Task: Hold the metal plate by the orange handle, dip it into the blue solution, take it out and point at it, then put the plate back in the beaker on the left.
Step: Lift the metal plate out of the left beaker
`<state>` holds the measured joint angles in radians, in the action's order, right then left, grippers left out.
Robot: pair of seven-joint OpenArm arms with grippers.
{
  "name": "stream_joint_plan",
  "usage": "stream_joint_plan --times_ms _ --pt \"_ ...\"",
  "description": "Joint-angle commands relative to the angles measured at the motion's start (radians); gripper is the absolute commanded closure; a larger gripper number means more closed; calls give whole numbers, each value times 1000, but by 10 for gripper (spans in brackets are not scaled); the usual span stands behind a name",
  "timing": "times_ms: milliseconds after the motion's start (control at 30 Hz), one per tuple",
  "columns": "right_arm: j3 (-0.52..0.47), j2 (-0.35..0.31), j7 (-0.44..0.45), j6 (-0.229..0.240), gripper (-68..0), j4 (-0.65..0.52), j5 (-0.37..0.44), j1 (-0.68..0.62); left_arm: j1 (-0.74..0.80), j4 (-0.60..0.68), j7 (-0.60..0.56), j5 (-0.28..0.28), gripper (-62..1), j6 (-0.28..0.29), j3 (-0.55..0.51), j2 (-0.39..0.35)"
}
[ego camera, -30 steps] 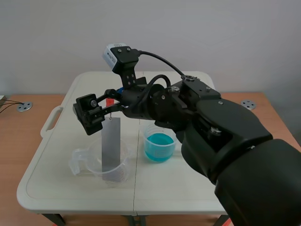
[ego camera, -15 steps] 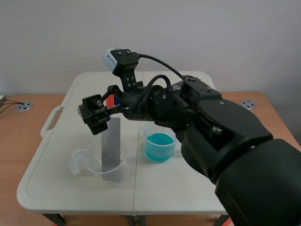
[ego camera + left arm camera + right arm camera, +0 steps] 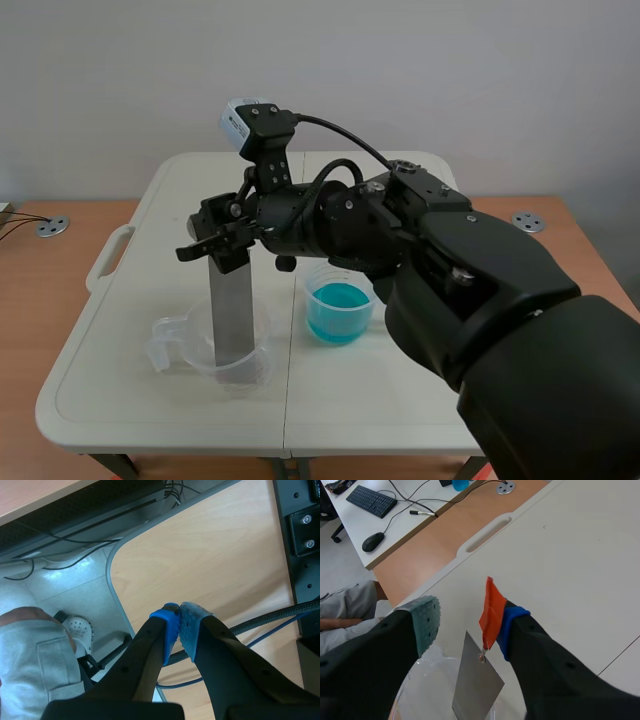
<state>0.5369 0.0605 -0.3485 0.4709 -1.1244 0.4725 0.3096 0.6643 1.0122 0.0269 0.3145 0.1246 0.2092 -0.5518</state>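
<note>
Scene view: right gripper (image 3: 215,243), reaching in from the right edge, sits left of centre above the clear beaker (image 3: 185,347). The metal plate (image 3: 232,315) stands near-upright in it, with the blue solution (image 3: 338,300) at centre just beside, so this reads as the grasp before the plate is lifted out. Right wrist view shows what that hides: jaws partly open and closing on the orange handle (image 3: 491,611), which so far only leans on the blue-padded finger, so the beaker probably carries the plate. Left wrist view: left gripper (image 3: 179,622) pressed together on nothing, aimed off-table at a wooden desk (image 3: 210,555), parked out of the way.
</note>
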Motion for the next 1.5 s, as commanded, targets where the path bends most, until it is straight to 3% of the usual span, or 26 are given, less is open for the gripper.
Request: stream_joint_plan --times_ms 0,233,300,500,767,967,1467 --pt "-5 6 22 1 -169 -17 11 23 -3 15 -2 3 -27 2 -6 -8" --pt "-5 6 22 2 -26 -17 10 23 -3 15 -2 3 -28 2 -6 -8" --pt "-4 6 21 9 -13 -17 10 23 -3 15 -2 3 -27 2 -6 -8" --pt "3 -10 38 149 -13 -18 11 22 -3 15 0 3 -28 2 -6 -8" --pt "29 -39 85 275 -13 -37 11 16 -3 15 1 3 -28 2 -6 -8" --pt "29 -90 146 275 -13 -138 10 -18 -3 15 2 3 -27 2 -6 -8" --pt "34 -203 153 275 -13 -494 11 -120 -3 15 16 3 -28 1 -6 -8"
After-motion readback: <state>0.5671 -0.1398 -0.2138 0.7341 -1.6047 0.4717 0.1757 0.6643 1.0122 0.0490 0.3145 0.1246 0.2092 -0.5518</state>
